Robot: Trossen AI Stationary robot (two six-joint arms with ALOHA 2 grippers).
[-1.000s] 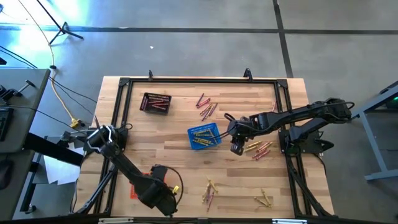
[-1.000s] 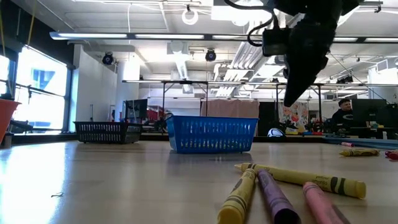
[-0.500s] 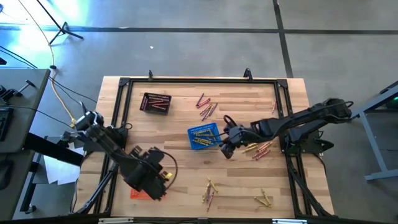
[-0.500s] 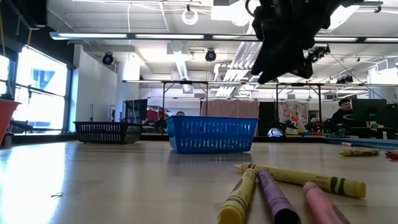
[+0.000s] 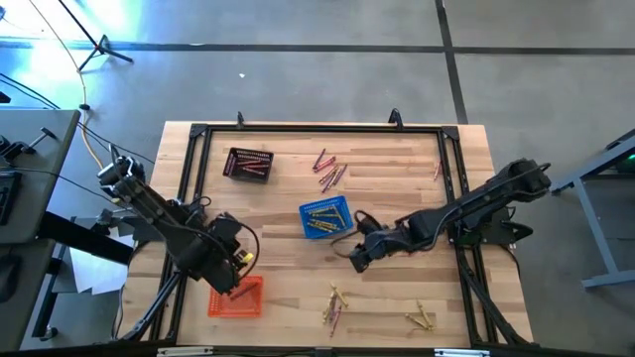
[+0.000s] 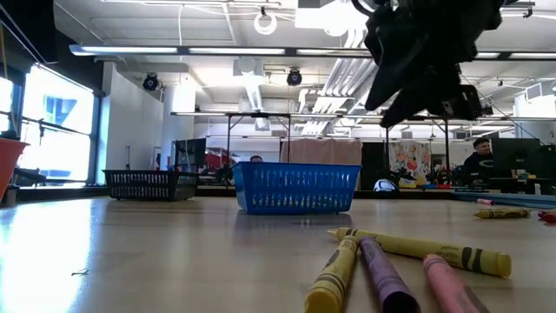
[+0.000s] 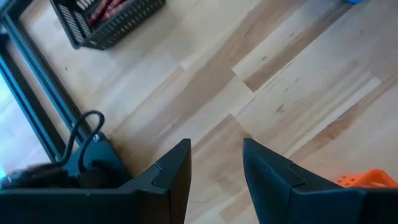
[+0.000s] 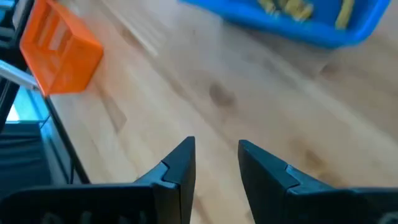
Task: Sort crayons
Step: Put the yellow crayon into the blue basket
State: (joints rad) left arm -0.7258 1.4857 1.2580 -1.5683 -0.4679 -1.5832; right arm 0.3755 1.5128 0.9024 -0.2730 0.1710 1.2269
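**Both pincers empty, crayons scattered across the bench**

You are working over a pale wooden plank bench (image 5: 288, 198) carrying three mesh baskets: blue plastic (image 5: 324, 218) at centre, black (image 5: 248, 164) toward the far left, orange (image 5: 236, 296) at the near left. The thin short wax crayons (image 5: 333, 303) are lying in loose clusters near the front edge, right of centre and beyond the blue basket. Judge them light, stiff, prone to rolling; take one across its middle. Your right pincer (image 5: 355, 260) is hanging low beside the blue basket, arm stretched out, fingers narrowly apart, holding nothing. Your left pincer (image 5: 235, 285) is hovering by the orange basket, likewise parted and empty.
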